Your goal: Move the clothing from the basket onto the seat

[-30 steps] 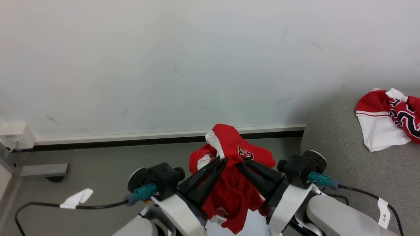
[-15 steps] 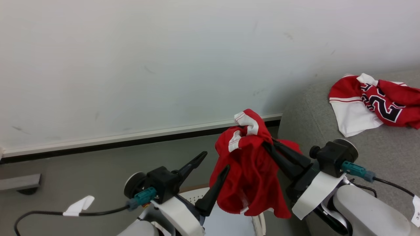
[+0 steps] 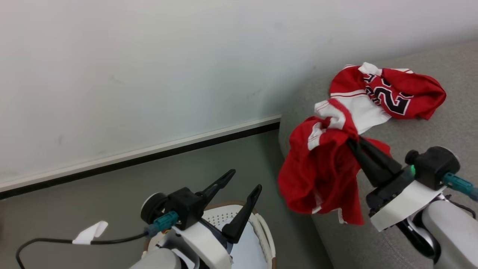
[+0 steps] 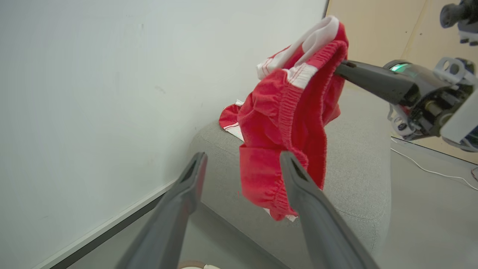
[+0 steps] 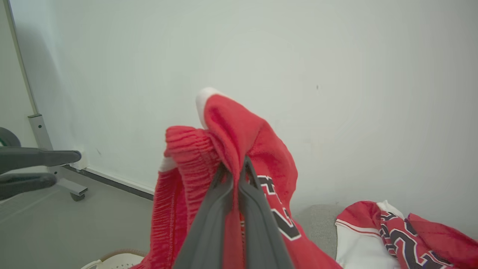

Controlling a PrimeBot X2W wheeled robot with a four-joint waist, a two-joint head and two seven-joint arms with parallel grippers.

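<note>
The red garment (image 3: 321,175) hangs pinched in my right pincer (image 3: 353,144) over the seat (image 3: 440,123)'s rounded edge, with a second jersey (image 3: 388,93) lying at one o'clock. The garment's lettering shows in my right wrist view. At eight o'clock my left pincer (image 3: 245,179), spread wide, stands above the basket (image 3: 267,239), with floor (image 3: 112,194) beyond.

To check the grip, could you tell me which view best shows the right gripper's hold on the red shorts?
The right wrist view: the right gripper is shut on the red shorts close up. Head view: from behind. Left wrist view: from the side.
</note>
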